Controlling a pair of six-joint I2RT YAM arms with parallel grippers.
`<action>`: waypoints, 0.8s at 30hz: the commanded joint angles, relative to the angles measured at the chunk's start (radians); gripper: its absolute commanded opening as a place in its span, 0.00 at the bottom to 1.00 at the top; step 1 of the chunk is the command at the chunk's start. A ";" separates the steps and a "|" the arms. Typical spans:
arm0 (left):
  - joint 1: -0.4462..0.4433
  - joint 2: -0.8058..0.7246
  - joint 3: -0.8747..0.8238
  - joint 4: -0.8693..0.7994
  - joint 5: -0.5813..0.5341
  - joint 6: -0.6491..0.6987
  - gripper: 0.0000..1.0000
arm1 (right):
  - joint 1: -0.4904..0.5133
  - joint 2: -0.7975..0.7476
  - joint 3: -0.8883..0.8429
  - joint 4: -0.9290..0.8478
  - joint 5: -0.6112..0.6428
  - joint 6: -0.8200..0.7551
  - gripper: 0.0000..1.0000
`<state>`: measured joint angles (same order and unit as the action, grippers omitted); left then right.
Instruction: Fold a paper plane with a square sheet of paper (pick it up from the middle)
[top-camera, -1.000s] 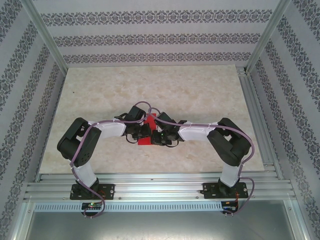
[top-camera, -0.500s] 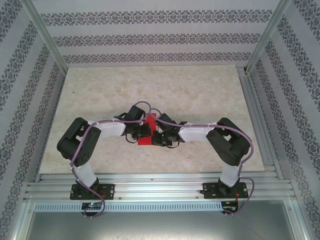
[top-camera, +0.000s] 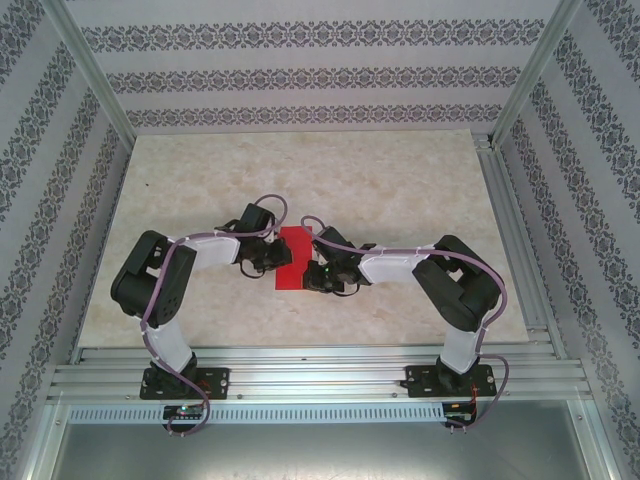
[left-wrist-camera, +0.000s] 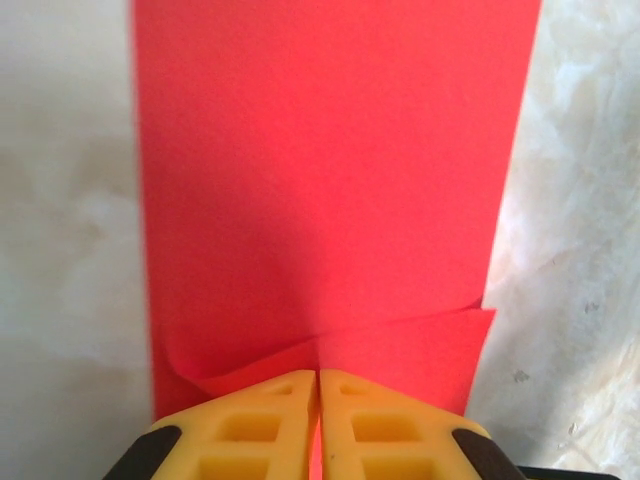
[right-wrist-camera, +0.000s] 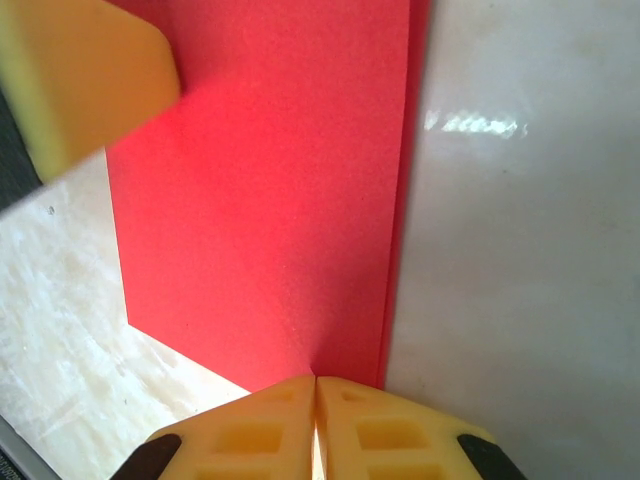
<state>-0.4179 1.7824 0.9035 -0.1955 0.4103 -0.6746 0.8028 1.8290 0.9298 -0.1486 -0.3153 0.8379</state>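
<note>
Square sheet of paper (top-camera: 292, 258), bright red, lies at the middle of the marbled desk (top-camera: 400, 180) between your two arms, showing from above as an upright rectangle. In the right wrist view a second layer peeks out along one long edge (right-wrist-camera: 270, 220). Your left gripper (top-camera: 276, 262) is closed on the sheet's left side, and in its own camera the yellow fingertips (left-wrist-camera: 319, 385) pinch a raised, creased flap of the red paper (left-wrist-camera: 320, 200). Your right gripper (top-camera: 315, 272) is closed too, its tips (right-wrist-camera: 316, 390) meeting at the sheet's near edge; whether it pinches paper is unclear.
</note>
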 joint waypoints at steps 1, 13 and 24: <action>0.073 0.025 0.002 0.012 -0.096 0.048 0.13 | -0.004 0.056 -0.058 -0.140 0.055 0.011 0.11; 0.116 -0.101 0.074 -0.116 -0.092 0.117 0.15 | -0.005 0.050 -0.050 -0.118 0.028 0.017 0.11; 0.004 -0.196 -0.029 -0.027 0.021 0.046 0.16 | -0.032 -0.102 0.024 0.030 -0.043 -0.019 0.21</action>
<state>-0.3832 1.5776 0.9051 -0.2649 0.3862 -0.6025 0.7864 1.7870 0.9268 -0.1394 -0.3435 0.8368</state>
